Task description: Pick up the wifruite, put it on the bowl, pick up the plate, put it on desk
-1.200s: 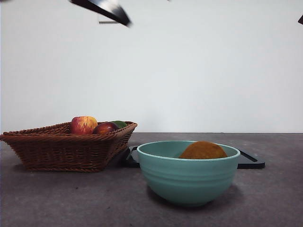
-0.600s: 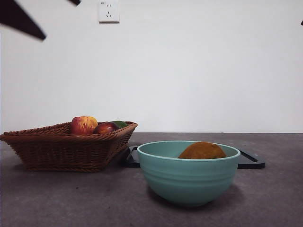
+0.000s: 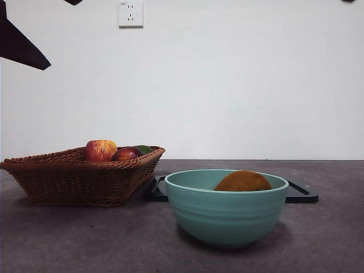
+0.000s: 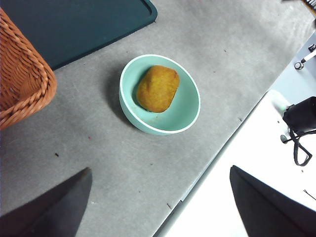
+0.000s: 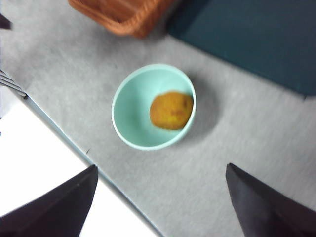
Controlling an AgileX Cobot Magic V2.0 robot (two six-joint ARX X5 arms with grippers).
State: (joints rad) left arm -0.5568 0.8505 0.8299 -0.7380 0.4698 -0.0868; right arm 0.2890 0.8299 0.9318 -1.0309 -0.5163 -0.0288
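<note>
The wifruite already lies inside the bowl on the desk, so what seems left is the dark plate just behind the bowl, untouched, with left claw and right claw both high above the bowl, spread wide, empty.

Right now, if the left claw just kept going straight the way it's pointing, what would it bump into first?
Probably the bowl. The left gripper hangs high and open; the bowl holding the wifruite lies on that line, though depth is unclear.
</note>
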